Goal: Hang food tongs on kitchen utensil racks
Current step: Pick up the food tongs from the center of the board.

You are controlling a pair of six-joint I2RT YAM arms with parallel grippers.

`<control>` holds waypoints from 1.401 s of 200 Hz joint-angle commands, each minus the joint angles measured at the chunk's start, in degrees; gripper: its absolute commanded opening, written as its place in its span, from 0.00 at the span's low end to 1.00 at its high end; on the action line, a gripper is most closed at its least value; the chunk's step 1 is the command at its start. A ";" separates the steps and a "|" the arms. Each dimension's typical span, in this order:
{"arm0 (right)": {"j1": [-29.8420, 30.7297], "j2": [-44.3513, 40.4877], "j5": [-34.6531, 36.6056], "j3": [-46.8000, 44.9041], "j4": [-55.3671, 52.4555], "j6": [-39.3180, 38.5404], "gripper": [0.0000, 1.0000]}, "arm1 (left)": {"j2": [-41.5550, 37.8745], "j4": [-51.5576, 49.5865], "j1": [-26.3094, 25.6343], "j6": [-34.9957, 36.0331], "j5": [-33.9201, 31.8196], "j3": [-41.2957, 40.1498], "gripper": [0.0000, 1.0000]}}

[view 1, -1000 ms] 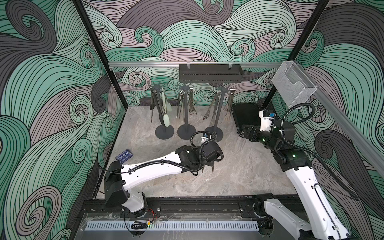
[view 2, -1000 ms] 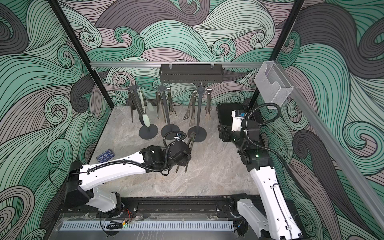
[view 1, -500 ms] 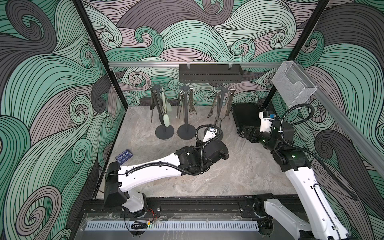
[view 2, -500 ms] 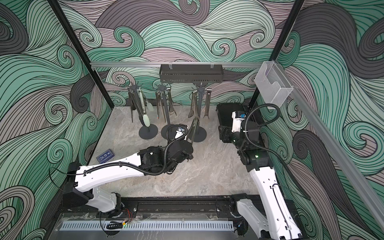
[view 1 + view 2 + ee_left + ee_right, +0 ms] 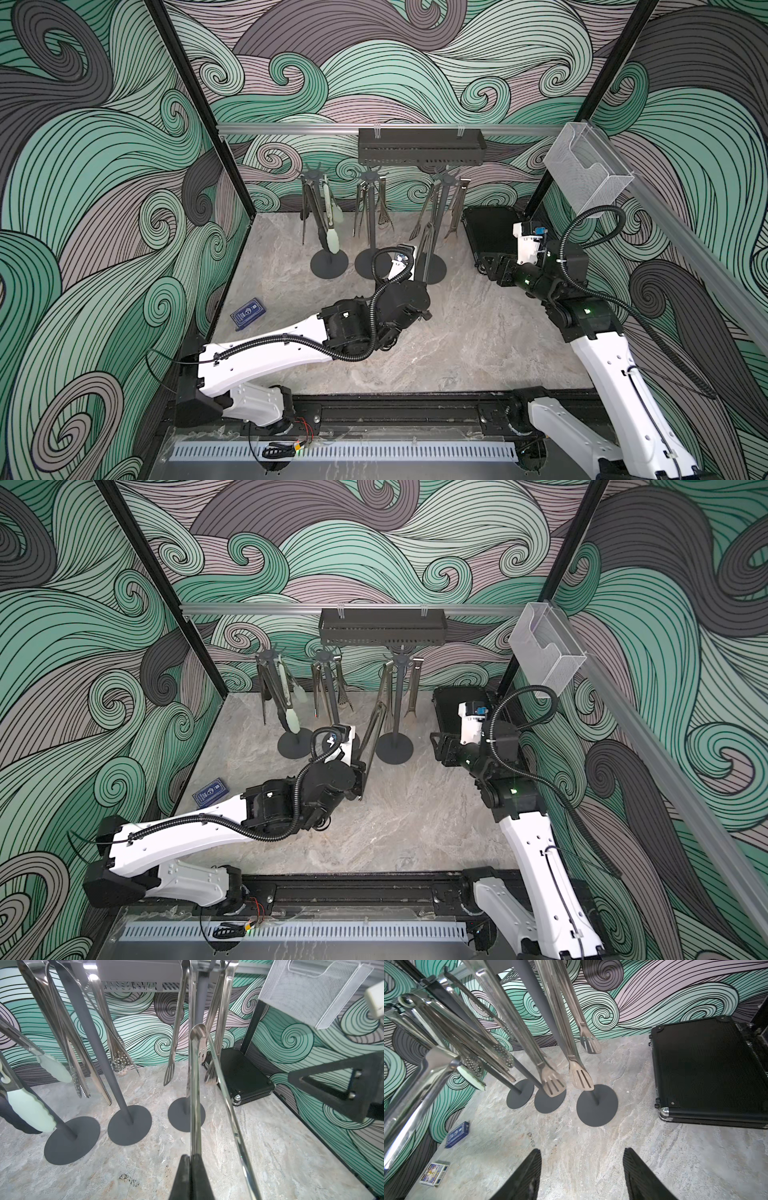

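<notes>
Pinching one leg of the bare steel tongs (image 5: pixel 195 1095), the left jaws are clamped fully closed on it. The hinge end pokes up right in front of the rack nearest the right arm (image 5: pixel 178 1115), where other tongs (image 5: pixel 169 1072) hang. The right jaws are spread fairly wide and holding nothing, above the bare surface (image 5: pixel 581 1136), with a black case (image 5: pixel 708 1070) beside them. A blue card box (image 5: pixel 457 1134) sits well off to the side.

Top views high at 6 o'clock, looking down toward 12, sharing whole surface (image 5: pixel 478 340), wrist views low, close, both facing utensil racks (image 5: pixel 129 1126).
</notes>
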 commanded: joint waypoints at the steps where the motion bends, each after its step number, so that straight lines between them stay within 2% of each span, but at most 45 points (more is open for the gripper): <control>1: 0.17 0.46 -7.86 2.71 -0.26 -0.11 0.64 | -2.38 2.55 -0.15 1.22 0.25 -0.27 0.00; 22: 0.18 1.01 -14.01 4.38 -0.23 1.03 0.64 | -3.95 3.76 -0.15 2.87 -0.09 -1.54 0.00; 58: 0.41 1.32 -26.80 5.47 4.01 6.50 0.64 | -7.15 13.44 -0.15 9.55 1.41 -6.55 0.00; 90: 0.88 2.33 -40.58 1.86 22.13 20.09 0.63 | -10.69 17.99 -0.15 12.34 2.60 -8.59 0.00; 112: 1.43 3.75 -45.06 -0.16 35.84 30.38 0.63 | -13.45 20.86 -0.11 13.90 4.04 -9.65 0.00; 144: 5.52 6.59 -46.20 1.68 41.83 34.15 0.62 | -16.10 23.99 -0.06 15.76 7.86 -9.98 0.00; 193: 14.63 9.80 -44.30 5.97 43.13 32.78 0.59 | -16.75 25.39 -0.06 16.42 10.26 -8.01 0.00; 280: 20.64 11.32 -41.81 8.04 45.63 33.30 0.53 | -18.64 27.25 -0.05 17.31 10.24 -8.40 0.00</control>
